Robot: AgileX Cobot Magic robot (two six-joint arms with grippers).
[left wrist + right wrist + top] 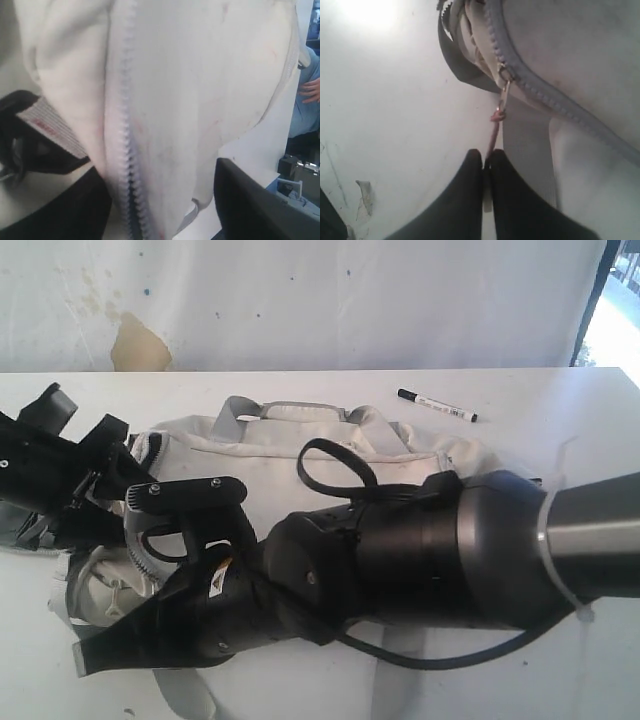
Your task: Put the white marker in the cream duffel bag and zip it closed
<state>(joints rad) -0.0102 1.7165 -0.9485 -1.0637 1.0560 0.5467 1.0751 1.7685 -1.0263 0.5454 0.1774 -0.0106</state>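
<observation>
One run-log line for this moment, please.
white marker: on table, outside cream duffel bag | right gripper: shut on zipper pull cord | left gripper: open, beside bag's end

- White surface (300, 385), bare apart from two things.
- Cream duffel bag (300, 440) lies across its middle, handle on the far side.
- White marker (437, 406), black-capped, lies just beyond the bag's far right end, not touching it.
- Grey strap (190, 695) trails from the bag's near side.
</observation>
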